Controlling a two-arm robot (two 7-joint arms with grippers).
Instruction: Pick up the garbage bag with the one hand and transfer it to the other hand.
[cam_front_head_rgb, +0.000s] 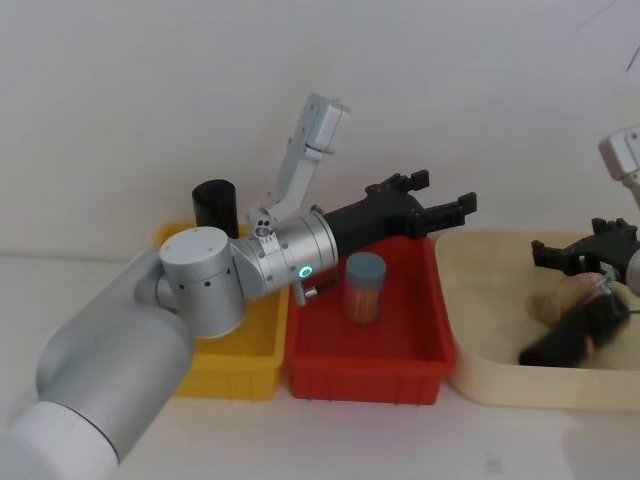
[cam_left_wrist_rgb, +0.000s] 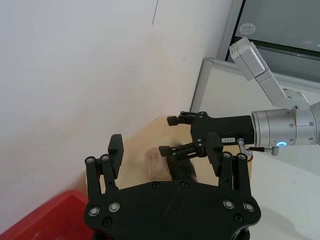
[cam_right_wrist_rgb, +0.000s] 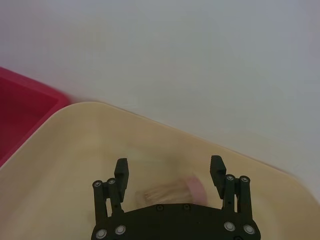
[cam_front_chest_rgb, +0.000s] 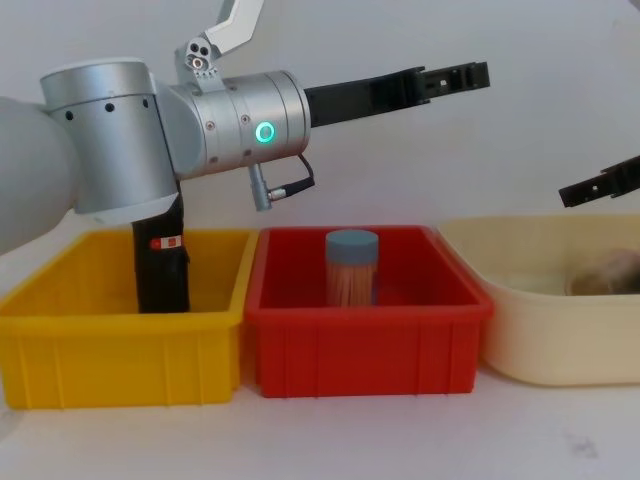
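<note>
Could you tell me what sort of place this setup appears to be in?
Probably a robot test bench in a lab or office: a white tabletop against a plain wall, with a yellow bin, a red bin and a cream tub in a row.

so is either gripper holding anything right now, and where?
Nothing is held. The left gripper is open in the air above the red bin; the right gripper is open and empty over the cream tub.
</note>
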